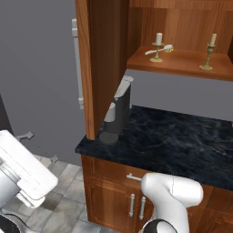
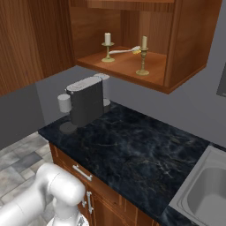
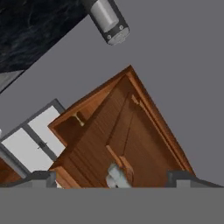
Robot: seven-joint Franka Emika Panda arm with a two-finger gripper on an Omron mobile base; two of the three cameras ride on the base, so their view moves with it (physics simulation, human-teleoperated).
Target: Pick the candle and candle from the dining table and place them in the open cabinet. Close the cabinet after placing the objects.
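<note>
Both candles (image 1: 158, 46) (image 1: 209, 51) inside open cabinet (image 1: 182, 63), above coffee machine (image 2: 86, 103).

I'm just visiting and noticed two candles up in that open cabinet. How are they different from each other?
The left candle is shorter and thicker, and its holder has a wide dish under it; the right candle is a thinner taper on a slender stick holder. The left one stands further back on the shelf, the right one nearer the front edge. Both are cream, upright, on brass-coloured holders, with a white utensil lying between them.
</note>
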